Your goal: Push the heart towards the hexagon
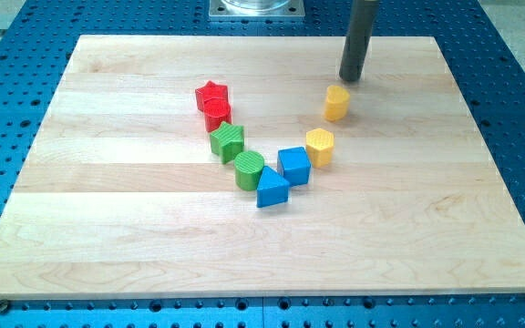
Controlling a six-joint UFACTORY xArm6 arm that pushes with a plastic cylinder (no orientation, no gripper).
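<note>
The yellow heart [336, 103] lies right of the board's middle, toward the view's top. The yellow hexagon [320, 146] lies a short way below it and slightly left, with a small gap between them. My tip [350, 78] rests just above and slightly right of the heart, close to its upper edge; I cannot tell whether it touches.
A red star [211, 93] touches a red round block [217, 115] at centre left. Below them a curve runs down and right: a green block [227, 141], a green cylinder [250, 169], a blue triangle [272, 189] and a blue cube [293, 165] beside the hexagon.
</note>
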